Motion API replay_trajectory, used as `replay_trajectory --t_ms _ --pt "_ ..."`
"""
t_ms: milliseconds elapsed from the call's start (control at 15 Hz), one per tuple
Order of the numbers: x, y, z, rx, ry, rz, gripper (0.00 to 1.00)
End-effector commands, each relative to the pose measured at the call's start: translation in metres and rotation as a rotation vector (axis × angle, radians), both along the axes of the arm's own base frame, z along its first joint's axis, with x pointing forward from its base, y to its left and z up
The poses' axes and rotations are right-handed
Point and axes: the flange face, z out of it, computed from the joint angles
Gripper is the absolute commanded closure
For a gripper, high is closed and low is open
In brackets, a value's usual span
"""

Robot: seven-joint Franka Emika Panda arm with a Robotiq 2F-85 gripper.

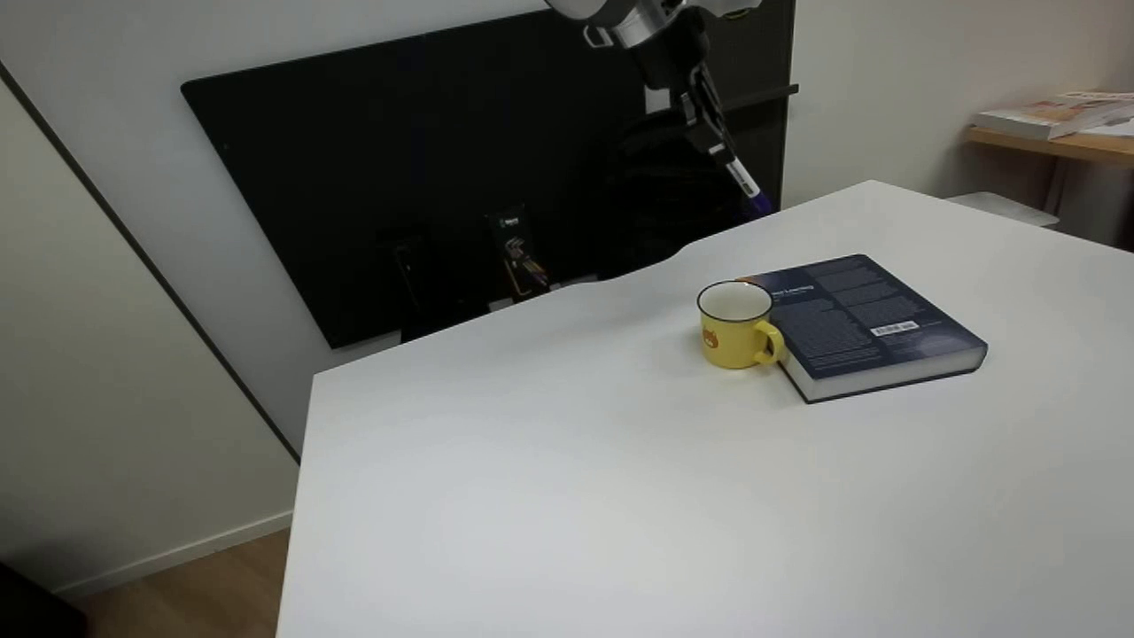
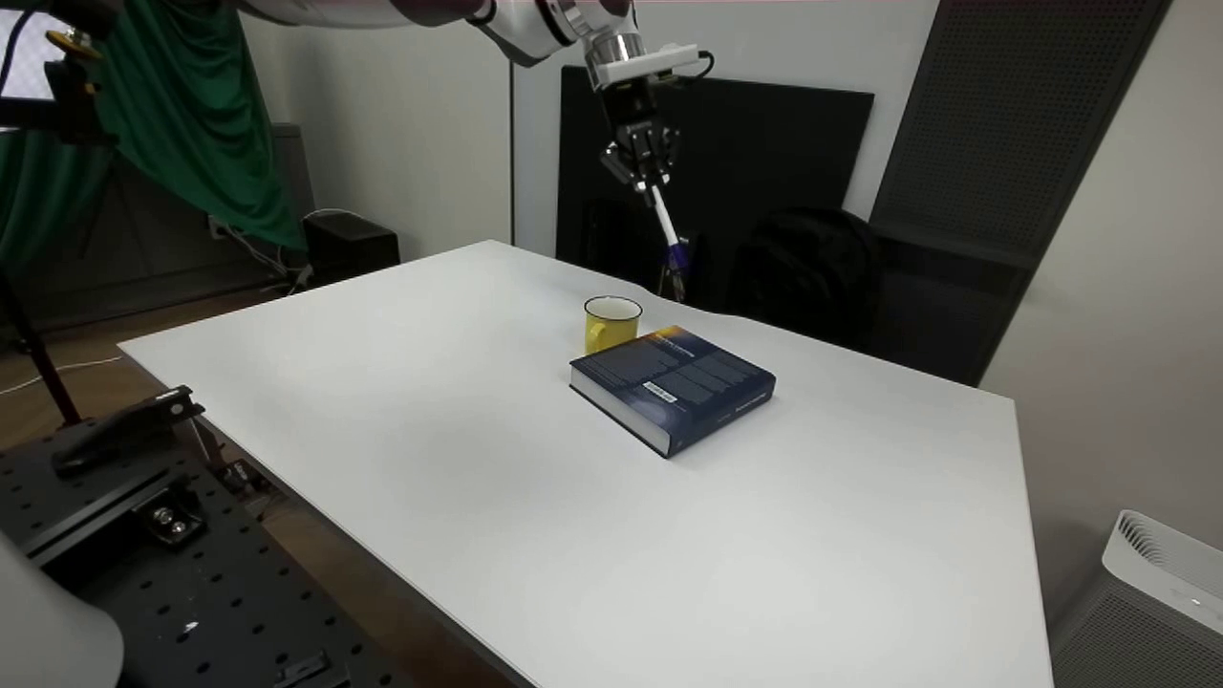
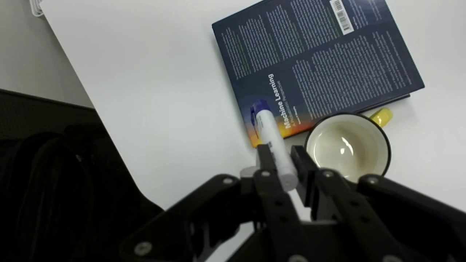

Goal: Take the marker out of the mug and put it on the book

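One book (image 1: 873, 319), dark navy with pale page edges, lies flat on the white surface (image 1: 532, 496). Its cover reads "Machine Learning" in bold pale letters, with "A Probabilistic Perspective" on a finer line; the line after that and the blocks of small text are too fine to read. One white barcode label (image 3: 341, 16) sits on the cover, and lettering along the spine is too small to make out.

One mug (image 1: 731, 346), yellow with a dark rim and white interior, stands upright just beside the book, near the cover's orange corner. Its single handle (image 3: 382, 116) lies by the book's edge; whether they touch cannot be told. A small orange emblem (image 1: 710, 338) marks the mug's side.

One marker (image 3: 271, 133) is out of the mug, in the air higher than the book and apart from it, tilted, with its blue-violet cap (image 3: 261, 105) lowest. Dark print on its white body cannot be read. The one tool (image 3: 283, 156) is drawn narrow, two fingers (image 3: 265, 160) gripping the marker near its white end.

Well apart from the book, in an exterior view, one dark package (image 1: 516, 252) carries illegible lettering, and a volume (image 1: 1019, 124) with an orange-toned cover lies on a wooden side table (image 1: 1054, 147).
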Motion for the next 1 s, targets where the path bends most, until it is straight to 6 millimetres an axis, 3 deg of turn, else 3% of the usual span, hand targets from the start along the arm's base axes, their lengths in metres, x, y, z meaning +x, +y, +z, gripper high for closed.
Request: replay_trajectory --t_ms 0,267,467,733,933 --pt "-0.001 -0.033 -0.021 -0.041 0.049 -0.069 0.95" --pt "-0.007 -0.076 -0.062 -0.091 0.14 -0.124 0.95" --pt "-0.014 -0.097 -0.093 -0.1 0.207 -0.148 0.95" --pt "-0.025 -0.105 -0.128 -0.099 0.275 -0.159 0.95" --pt "-0.031 -0.105 -0.143 -0.106 0.305 -0.16 0.95"
